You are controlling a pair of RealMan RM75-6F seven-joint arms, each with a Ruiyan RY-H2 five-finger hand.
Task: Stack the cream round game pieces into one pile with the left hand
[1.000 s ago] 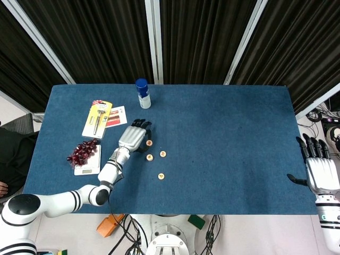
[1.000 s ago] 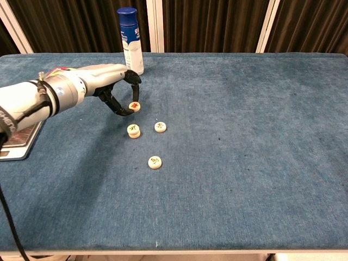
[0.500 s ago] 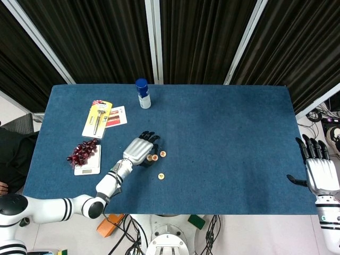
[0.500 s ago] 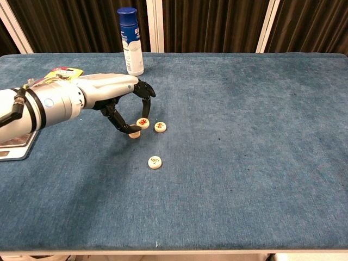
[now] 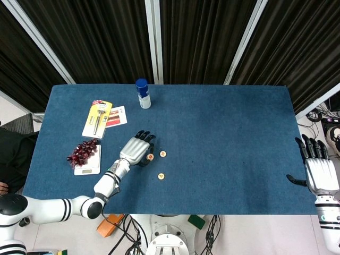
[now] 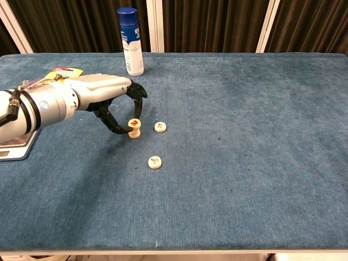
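Observation:
Three cream round pieces form a small pile [image 6: 134,129] [image 5: 150,156] left of the table's middle, the top one bearing a red mark. My left hand [image 6: 109,103] [image 5: 134,150] reaches in from the left and pinches that top piece [image 6: 134,124] between thumb and a finger while it rests on the lower ones. Two more cream pieces lie flat on the cloth: one [image 6: 160,126] [image 5: 163,154] just right of the pile, another [image 6: 155,162] [image 5: 161,176] nearer the front. My right hand [image 5: 317,169] hangs off the table's right edge, fingers spread, holding nothing.
A blue-capped spray bottle [image 6: 130,41] [image 5: 142,93] stands at the back, behind the left hand. A yellow packaged tool [image 5: 97,118] and a scale [image 5: 87,164] carrying dark grapes [image 5: 82,152] lie to the left. The blue cloth table [image 6: 244,152] stretches right.
The left hand carried the red-marked piece from behind the group forward and set it on top of the left pair; its fingers remain around it. The right hand stayed still.

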